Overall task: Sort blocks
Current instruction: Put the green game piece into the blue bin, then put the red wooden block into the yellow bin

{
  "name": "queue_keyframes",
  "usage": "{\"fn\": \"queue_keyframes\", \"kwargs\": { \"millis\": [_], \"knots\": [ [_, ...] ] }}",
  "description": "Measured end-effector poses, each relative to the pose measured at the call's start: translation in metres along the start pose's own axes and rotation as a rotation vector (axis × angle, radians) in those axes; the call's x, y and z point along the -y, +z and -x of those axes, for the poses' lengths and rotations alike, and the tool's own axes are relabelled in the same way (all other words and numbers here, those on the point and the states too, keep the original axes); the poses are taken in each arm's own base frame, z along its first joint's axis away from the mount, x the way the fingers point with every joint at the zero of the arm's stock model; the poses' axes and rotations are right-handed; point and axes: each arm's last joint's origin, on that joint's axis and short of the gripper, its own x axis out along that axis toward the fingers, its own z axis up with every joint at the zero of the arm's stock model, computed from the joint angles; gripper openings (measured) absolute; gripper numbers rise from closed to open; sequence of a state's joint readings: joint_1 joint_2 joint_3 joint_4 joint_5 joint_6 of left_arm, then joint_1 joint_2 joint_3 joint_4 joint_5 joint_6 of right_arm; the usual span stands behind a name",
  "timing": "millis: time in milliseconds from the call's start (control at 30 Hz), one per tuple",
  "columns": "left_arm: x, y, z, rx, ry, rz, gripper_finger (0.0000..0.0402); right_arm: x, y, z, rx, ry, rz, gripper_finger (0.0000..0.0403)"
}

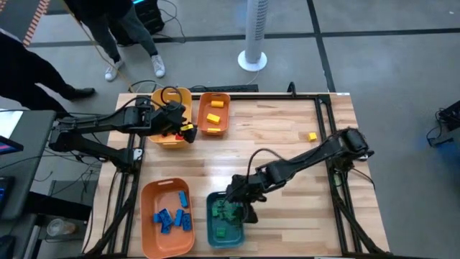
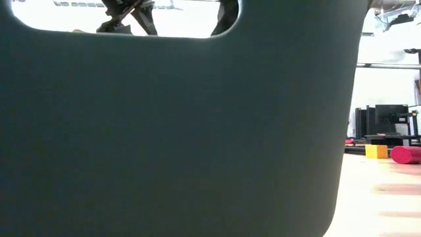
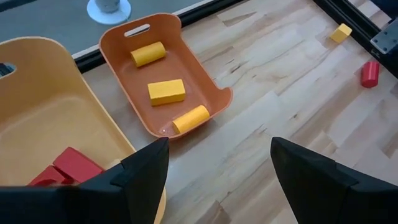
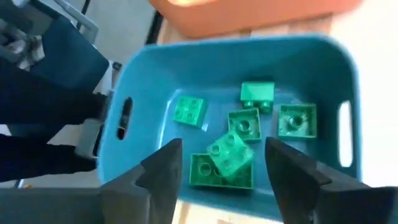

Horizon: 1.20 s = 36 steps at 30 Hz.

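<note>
A: High view first. Where are the arms?

B: Left gripper [image 1: 188,132] sits at the edge of the yellow bin [image 1: 159,97], far left of the table [image 1: 287,137]. Right gripper [image 1: 241,205] hangs over the teal bin [image 1: 213,229] at the near edge. Green blocks [image 1: 224,213] lie inside it.

A: Other bins?

B: Small orange bin [image 1: 214,127] beside the yellow one, yellow blocks [image 1: 214,110] in it. Large orange bin [image 1: 151,198] left of the teal one, blue blocks [image 1: 172,216] in it. One loose yellow block [image 1: 312,136] lies on bare wood toward the right.

A: Low view?

B: Nearly all blocked by a dark teal wall, the bin right against the lens. At the right edge, the loose yellow block [image 2: 376,151] and a red block [image 2: 406,155] just beside it on the tabletop.

A: Left wrist?

B: Left fingers [image 3: 146,171] stand wide apart, nothing between them. Red blocks [image 3: 68,168] lie in the yellow bin [image 3: 56,112]. Three yellow blocks [image 3: 166,91] in the small orange bin [image 3: 115,53]. Far off, the loose yellow block [image 3: 341,32] and the red block [image 3: 370,73], near each other, not touching.

A: Right wrist?

B: Right fingers [image 4: 165,174] are parted, gripping nothing, directly above the teal bin [image 4: 143,81]. Green blocks [image 4: 245,140] below: about six, one tilted atop another between the fingertips, the rest flat on the floor.
</note>
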<state>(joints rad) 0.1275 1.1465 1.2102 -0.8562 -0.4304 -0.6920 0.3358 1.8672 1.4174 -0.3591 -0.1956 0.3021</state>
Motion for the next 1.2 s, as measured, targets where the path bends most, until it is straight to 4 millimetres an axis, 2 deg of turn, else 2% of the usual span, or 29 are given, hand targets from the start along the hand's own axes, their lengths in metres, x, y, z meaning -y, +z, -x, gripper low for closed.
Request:
{"fn": "queue_keyframes", "kwargs": {
  "millis": [100,167,233,367,567,700,833,1000,1200],
  "knots": [
    [0.000,0.000,0.000,-0.006,-0.006,0.001,0.0274,-0.001,0.002,0.026,-0.014,-0.030,0.026,0.0238],
    [0.000,0.000,0.000,-0.011,-0.013,0.001,0.0274,0.000,-0.004,0.045,-0.078,-0.122,0.041,0.0237],
    [0.001,-0.001,0.000,-0.017,-0.019,0.001,0.0274,0.002,-0.013,0.064,-0.113,-0.215,0.067,0.0234],
    [0.001,-0.001,0.000,-0.019,-0.022,0.000,0.0274,0.013,-0.039,0.092,-0.102,-0.255,0.039,0.0226],
    [0.001,-0.001,0.000,-0.019,-0.022,-0.014,0.0274,0.030,-0.113,0.100,-0.284,-0.301,-0.053,0.0228],
    [0.001,-0.001,0.000,-0.018,-0.022,-0.030,0.0274,0.036,-0.145,0.109,-0.457,-0.320,-0.059,0.0242],
    [0.001,-0.001,0.000,-0.018,-0.022,-0.046,0.0274,0.042,-0.157,0.120,-0.629,-0.338,0.003,0.0262],
    [0.001,-0.001,0.000,-0.017,-0.022,-0.060,0.0274,0.054,-0.170,0.124,-0.871,-0.378,0.077,0.0270],
    [0.001,0.000,0.000,-0.016,-0.022,-0.067,0.0274,0.067,-0.183,0.113,-1.041,-0.419,0.170,0.0271]
  ]
}}
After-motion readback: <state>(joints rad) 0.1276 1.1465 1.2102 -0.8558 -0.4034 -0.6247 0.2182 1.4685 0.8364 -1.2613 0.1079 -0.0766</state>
